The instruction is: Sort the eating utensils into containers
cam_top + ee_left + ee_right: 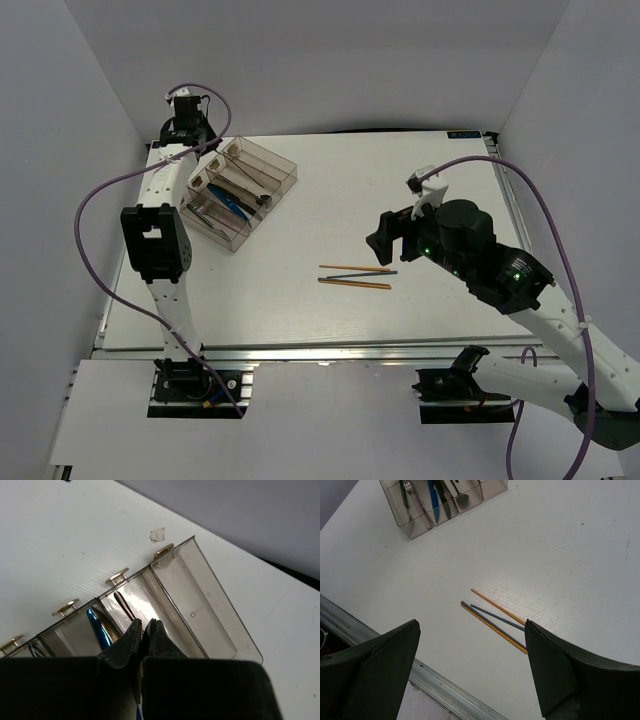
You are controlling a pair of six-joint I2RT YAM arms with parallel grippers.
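Note:
The clear organizer tray point(262, 170) stands at the table's far left with several utensils in it. My left gripper point(203, 158) hangs over its knobbed end. In the left wrist view the left gripper point(144, 625) has its jaws almost together, and a slim dark utensil handle point(124, 606) runs out from between the tips into the second compartment. A blue utensil point(99, 626) lies one compartment over, and the tray's end compartment point(215, 610) holds nothing. Orange and dark chopsticks point(355, 277) lie on the table; my right gripper point(471, 625) is open above the chopsticks point(495, 620).
Small brass-coloured metal knobs line the tray's end. The aluminium front rail point(445, 687) runs close below the chopsticks. The tray point(415, 527) shows at the top left of the right wrist view. White walls close in the table's left, back and right.

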